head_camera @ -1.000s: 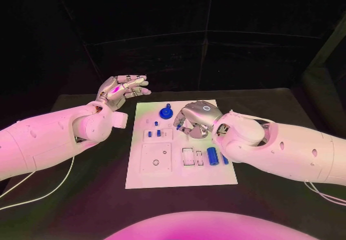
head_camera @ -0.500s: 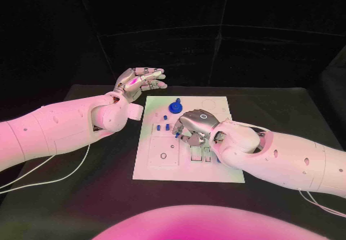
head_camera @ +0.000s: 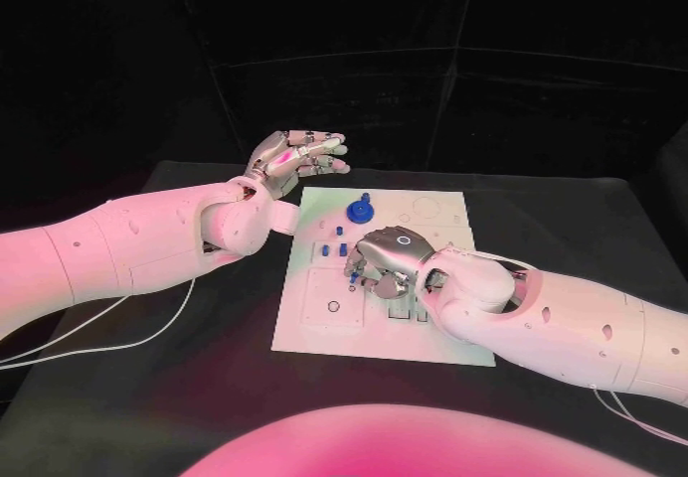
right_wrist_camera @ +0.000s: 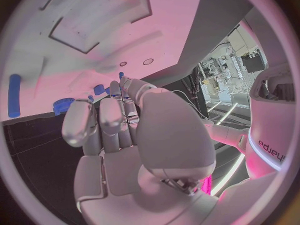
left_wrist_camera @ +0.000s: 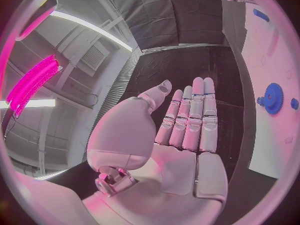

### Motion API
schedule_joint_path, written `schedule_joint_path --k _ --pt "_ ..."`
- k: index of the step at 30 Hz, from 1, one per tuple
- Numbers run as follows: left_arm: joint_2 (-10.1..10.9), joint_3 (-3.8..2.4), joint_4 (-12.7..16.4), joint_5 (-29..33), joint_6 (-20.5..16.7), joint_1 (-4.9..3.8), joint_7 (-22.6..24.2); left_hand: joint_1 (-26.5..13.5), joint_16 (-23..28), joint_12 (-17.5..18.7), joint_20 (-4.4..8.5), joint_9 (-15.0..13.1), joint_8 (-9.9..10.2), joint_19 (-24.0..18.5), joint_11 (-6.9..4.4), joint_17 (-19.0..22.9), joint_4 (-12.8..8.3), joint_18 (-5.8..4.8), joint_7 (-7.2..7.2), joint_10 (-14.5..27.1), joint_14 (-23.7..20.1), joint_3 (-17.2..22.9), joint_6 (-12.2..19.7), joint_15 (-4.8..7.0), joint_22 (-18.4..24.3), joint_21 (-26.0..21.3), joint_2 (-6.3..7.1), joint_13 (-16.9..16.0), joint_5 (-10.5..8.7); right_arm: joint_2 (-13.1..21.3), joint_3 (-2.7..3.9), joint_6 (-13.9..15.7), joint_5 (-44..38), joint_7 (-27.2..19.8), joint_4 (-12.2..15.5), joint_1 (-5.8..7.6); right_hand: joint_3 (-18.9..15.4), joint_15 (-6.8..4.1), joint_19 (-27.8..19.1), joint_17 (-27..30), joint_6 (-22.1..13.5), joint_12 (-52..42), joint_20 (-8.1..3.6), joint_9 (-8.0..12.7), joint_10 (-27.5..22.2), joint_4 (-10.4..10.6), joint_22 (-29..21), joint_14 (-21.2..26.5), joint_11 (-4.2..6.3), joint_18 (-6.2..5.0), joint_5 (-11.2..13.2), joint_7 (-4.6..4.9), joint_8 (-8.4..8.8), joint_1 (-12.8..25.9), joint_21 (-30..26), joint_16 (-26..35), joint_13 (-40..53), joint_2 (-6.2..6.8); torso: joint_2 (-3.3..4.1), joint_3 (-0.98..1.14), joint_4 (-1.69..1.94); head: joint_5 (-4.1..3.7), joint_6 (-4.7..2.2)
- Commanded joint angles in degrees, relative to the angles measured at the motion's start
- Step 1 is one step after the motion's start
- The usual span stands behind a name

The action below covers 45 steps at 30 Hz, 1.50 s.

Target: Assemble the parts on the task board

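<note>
My right hand (head_camera: 385, 260) holds a small blue part at its fingertips; my left hand (head_camera: 297, 156) hangs open, well apart from the task board (head_camera: 444, 343).

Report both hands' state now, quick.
Left hand: open, fingers straight, holding nothing, raised beside the task board.
Right hand: fingers curled over the board, gripping a small blue part.

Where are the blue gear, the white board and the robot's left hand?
blue gear (head_camera: 360, 212), head view, on its round face.
white board (head_camera: 444, 214), head view, on a bare far part.
left hand (left_wrist_camera: 187, 122), left wrist view, on its fingers.
</note>
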<state>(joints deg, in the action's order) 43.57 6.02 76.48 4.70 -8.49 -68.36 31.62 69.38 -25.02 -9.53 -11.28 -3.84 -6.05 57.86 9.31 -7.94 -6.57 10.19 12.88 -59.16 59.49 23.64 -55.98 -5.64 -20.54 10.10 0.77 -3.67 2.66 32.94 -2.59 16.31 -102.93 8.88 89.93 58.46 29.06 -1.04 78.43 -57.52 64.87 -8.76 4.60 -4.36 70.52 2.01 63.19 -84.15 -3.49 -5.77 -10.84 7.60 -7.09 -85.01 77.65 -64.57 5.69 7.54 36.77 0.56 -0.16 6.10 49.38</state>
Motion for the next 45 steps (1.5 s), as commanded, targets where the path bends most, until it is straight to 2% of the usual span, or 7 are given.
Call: schedule_joint_path --k 1,9,25,31,40,44,45 --pt "-0.1 -0.06 -0.1 0.1 0.7 -0.11 0.2 0.4 0.4 -0.1 -0.55 0.0 0.1 0.0 0.04 0.1 0.0 0.14 0.03 0.4 0.2 -0.3 0.5 -0.31 0.1 -0.3 -0.01 -0.1 0.15 -0.3 -0.01 -1.0 -0.9 -0.6 0.1 -0.14 0.2 -0.30 0.2 -0.1 0.3 0.2 0.01 0.0 0.0 -0.1 0.0 -1.0 -0.09 0.66 0.1 0.22 0.01 0.4 0.2 -0.4 0.0 -0.03 -0.01 -0.02 0.01 0.21 0.18" --pt "-0.1 -0.06 -0.2 0.1 0.9 -0.11 0.0 0.4 0.4 -0.1 -0.55 0.0 0.1 0.0 0.04 0.1 0.0 0.14 0.03 0.4 0.2 -0.3 0.5 -0.31 0.1 -0.3 -0.01 -0.1 0.15 -0.5 -0.03 -1.7 -1.4 -0.1 -0.3 -0.34 0.3 -0.29 0.2 -0.1 0.3 0.2 0.02 0.0 0.0 -0.1 -0.1 -1.0 -0.10 0.66 0.1 0.23 0.03 0.5 0.2 -0.4 -0.1 -0.05 -0.02 -0.02 -0.04 0.74 0.62" --pt "-0.2 -0.06 -0.5 0.1 1.5 -0.11 -0.3 0.4 0.4 -0.1 -0.56 0.0 0.1 0.1 0.05 0.1 0.0 0.14 0.04 0.4 0.2 -0.3 0.5 -0.32 0.1 -0.4 -0.02 -0.1 0.15 -1.0 -0.17 -3.4 -1.9 0.5 -0.8 -0.43 0.3 -0.28 0.1 0.0 0.2 0.3 0.02 0.0 0.0 -0.1 -0.1 -1.0 -0.12 0.65 0.0 0.24 0.06 0.5 0.2 -0.4 -0.1 -0.07 -0.03 -0.03 -0.02 1.14 0.62" --pt "-0.2 -0.06 -0.5 0.1 1.5 -0.11 -0.3 0.4 0.4 -0.1 -0.57 0.0 0.0 0.1 0.07 0.1 -0.1 0.14 0.06 0.5 0.2 -0.3 0.5 -0.34 0.2 -0.4 0.01 0.0 0.15 -1.2 -0.95 -4.0 -1.9 0.7 -1.1 -0.43 0.3 -0.26 0.1 0.0 0.3 0.3 0.03 0.0 0.0 -0.2 -0.1 -1.0 -0.13 0.64 0.0 0.26 0.07 0.6 0.2 -0.4 -0.1 -0.08 -0.06 -0.03 -0.01 1.20 0.62" --pt "-0.2 -0.06 -0.5 0.1 1.5 -0.11 -0.3 0.4 0.4 -0.1 -0.57 0.0 0.0 0.1 0.07 0.1 -0.1 0.14 0.06 0.5 0.2 -0.3 0.5 -0.34 0.2 -0.4 0.01 0.0 0.15 -1.5 -1.37 -4.9 -2.1 1.2 -1.6 -0.44 0.2 -0.20 -0.1 0.0 0.1 0.5 0.08 0.0 -0.1 -0.2 -0.5 -1.0 -0.20 0.58 0.1 0.33 0.26 1.0 0.0 -0.4 -0.1 0.03 -0.05 -0.02 -0.03 1.18 0.62" --pt "-0.2 -0.06 -0.6 0.1 1.6 -0.11 -0.4 0.4 0.4 -0.1 -0.57 0.0 0.0 0.1 0.07 0.1 -0.1 0.14 0.06 0.5 0.2 -0.3 0.5 -0.34 0.2 -0.4 0.01 0.0 0.15 -1.6 -1.43 -4.1 -2.0 1.2 -1.8 -0.44 0.5 0.74 -1.1 -0.8 -3.7 2.6 0.64 0.7 -3.4 -0.3 -2.3 -1.1 -1.37 0.31 0.6 1.67 2.53 2.3 -0.9 -1.3 -0.9 0.71 -0.07 -0.04 -0.03 1.17 0.62" --pt "-0.2 -0.06 -0.6 0.1 1.6 -0.11 -0.5 0.4 0.5 -0.1 -0.58 0.0 0.0 0.1 0.08 0.2 -0.1 0.14 0.07 0.5 0.1 -0.4 0.6 -0.35 0.3 -0.4 0.02 0.0 0.15 -1.7 -1.46 -3.6 -1.9 1.1 -1.9 -0.44 0.6 1.56 -1.9 -0.3 -7.5 3.3 1.37 0.8 -5.5 -0.3 -3.8 -0.9 -2.42 0.10 1.3 2.82 3.60 3.2 -1.7 -1.0 -1.4 1.57 -0.06 -0.04 -0.05 1.18 0.62"
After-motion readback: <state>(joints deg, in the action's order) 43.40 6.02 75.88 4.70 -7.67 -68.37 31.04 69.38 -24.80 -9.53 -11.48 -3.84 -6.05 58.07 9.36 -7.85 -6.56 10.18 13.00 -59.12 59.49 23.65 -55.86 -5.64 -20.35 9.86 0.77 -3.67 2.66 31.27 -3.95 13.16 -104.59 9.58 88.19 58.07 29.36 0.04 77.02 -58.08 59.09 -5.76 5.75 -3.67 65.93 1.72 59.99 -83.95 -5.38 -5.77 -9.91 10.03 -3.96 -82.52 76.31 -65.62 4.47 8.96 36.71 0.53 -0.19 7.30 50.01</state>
